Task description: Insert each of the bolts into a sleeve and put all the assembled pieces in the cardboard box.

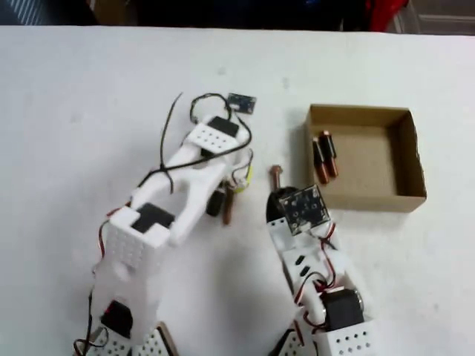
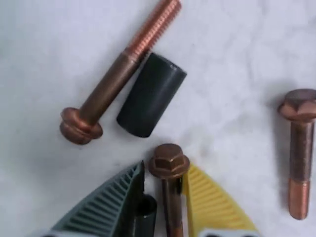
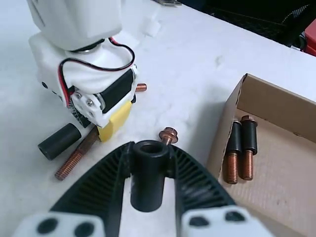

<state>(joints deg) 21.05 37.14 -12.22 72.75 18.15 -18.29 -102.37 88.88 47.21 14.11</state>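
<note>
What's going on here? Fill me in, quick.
The left end effector is open around a bolt just below its head, while the right end effector holds a black sleeve. Two assembled pieces already lie in the cardboard box. A loose bolt, a loose sleeve and another bolt lie on the table.

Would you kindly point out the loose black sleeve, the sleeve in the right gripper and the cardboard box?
loose black sleeve [image 2: 151,95]: left wrist view, middle of its side.
held sleeve [image 3: 148,177]: right wrist view, side wall.
cardboard box [image 1: 371,199]: high view, near wall.
</note>
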